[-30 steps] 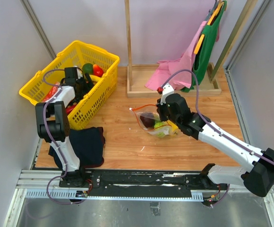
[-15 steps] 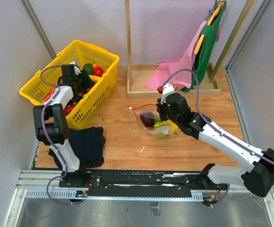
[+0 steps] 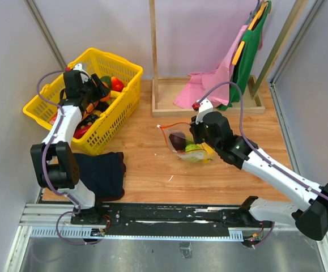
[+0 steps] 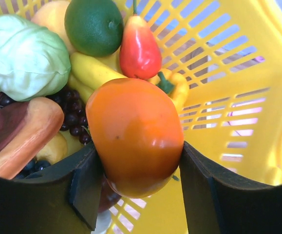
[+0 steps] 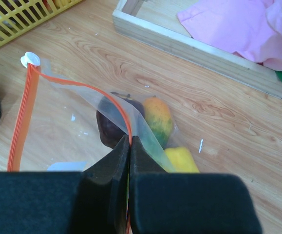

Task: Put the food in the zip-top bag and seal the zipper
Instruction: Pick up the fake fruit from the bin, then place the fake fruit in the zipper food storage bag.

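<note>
My left gripper [image 4: 138,183] is shut on an orange toy fruit [image 4: 135,134] and holds it above the yellow basket [image 3: 115,107]; the fruit also shows in the top view [image 3: 103,92]. More toy food lies in the basket: a cabbage [image 4: 24,56], a lime [image 4: 93,25], a red pepper [image 4: 139,48]. My right gripper [image 5: 130,142] is shut on the red-orange zipper [image 5: 20,124] of the clear zip-top bag [image 3: 183,143] and holds its mouth up. Inside the bag lie a dark purple piece [image 5: 109,127], a green-orange mango [image 5: 158,119] and a yellow piece [image 5: 180,160].
A dark cloth [image 3: 101,173] lies on the table left of the bag. A wooden rack base [image 3: 209,101] with pink cloth [image 3: 203,85] and green clothing [image 3: 248,51] stands behind the bag. Grey walls close both sides.
My left gripper has lifted up and back out of the basket with the orange fruit. My right gripper has shifted slightly right, keeping hold of the bag's zipper.
</note>
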### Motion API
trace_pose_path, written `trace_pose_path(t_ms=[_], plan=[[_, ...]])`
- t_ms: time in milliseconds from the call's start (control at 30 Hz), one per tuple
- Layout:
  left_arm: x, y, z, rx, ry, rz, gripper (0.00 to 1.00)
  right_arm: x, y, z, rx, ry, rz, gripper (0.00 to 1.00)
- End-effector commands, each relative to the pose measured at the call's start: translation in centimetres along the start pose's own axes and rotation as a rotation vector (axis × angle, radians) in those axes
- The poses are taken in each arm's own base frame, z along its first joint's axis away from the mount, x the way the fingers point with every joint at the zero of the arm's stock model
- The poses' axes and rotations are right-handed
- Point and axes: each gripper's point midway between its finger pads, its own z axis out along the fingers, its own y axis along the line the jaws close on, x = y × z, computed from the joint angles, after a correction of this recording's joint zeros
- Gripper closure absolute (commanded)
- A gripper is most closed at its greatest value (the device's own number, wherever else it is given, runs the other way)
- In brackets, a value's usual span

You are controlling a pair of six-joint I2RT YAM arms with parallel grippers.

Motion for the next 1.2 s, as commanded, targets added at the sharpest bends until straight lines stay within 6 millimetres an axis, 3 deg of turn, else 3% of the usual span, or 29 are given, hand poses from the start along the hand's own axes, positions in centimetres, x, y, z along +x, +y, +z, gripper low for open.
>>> trace_pose_path(t_ms=[0, 300, 633, 967, 1000, 1167], plan=[[-2.2, -1.7, -3.2, 0.033, -0.071, 0.036, 0.75, -2.5, -1.4, -0.9, 0.048, -0.074, 0.027, 0.99], [-3.6, -3.6, -7.3, 0.070, -0.125, 0.039, 0.77, -3.1, -0.7, -0.7, 0.020, -0.100, 0.079, 0.99], [-3.4, -10.3, -13.5, 0.268, -0.141, 0.094, 0.78, -3.6, -1.1, -0.7, 0.044, -0.142, 0.121, 0.99], [1.1, -19.2, -19.3, 0.547, -0.086, 0.082, 0.79, -3.4, -1.8, -1.0, 0.077, -0.198, 0.200, 0.99], [3.3, -21.9, -20.5, 0.636, -0.037, 0.042, 0.80, -3.3, -1.8, -0.9, 0.078, -0.204, 0.212, 0.99], [6.6, -25.6, -22.2, 0.752, 0.049, -0.065, 0.79, -3.0, -1.7, -0.6, 0.074, -0.205, 0.227, 0.99]])
